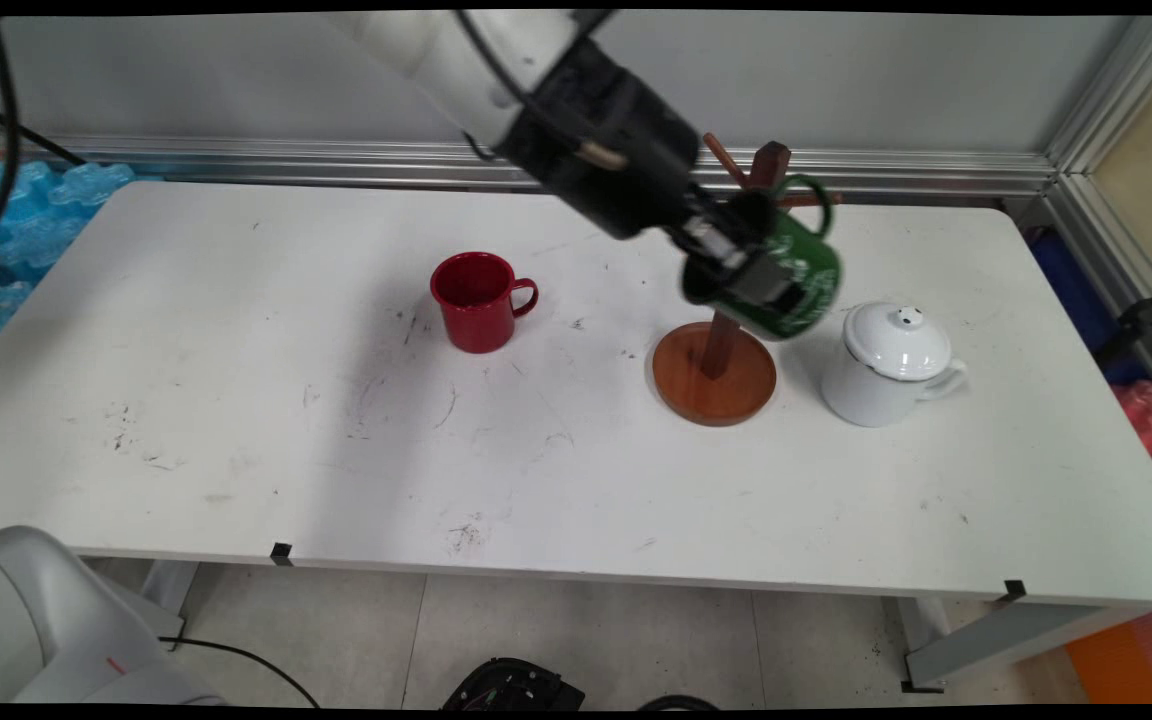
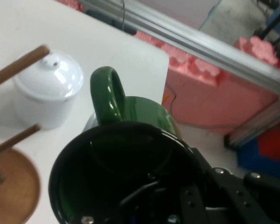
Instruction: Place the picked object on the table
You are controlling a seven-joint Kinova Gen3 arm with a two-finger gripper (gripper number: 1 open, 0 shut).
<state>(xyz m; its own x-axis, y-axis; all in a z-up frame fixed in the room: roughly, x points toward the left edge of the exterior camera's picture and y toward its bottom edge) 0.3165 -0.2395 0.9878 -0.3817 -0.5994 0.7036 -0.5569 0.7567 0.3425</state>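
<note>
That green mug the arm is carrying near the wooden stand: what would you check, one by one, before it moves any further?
1. Grip: the gripper is shut on the green mug, one finger inside the rim. Ok.
2. Mug off the table: lifted and tilted beside the mug tree. Ok.
3. Handle position: the mug's handle points up toward the pegs, but is not on one. Not ok.
4. Clearance to the white lidded pot: close by on the table, apart from the mug. Ok.
5. Red mug: upright, well away. Ok.
6. Exact gap between handle and peg: cannot tell.
</note>
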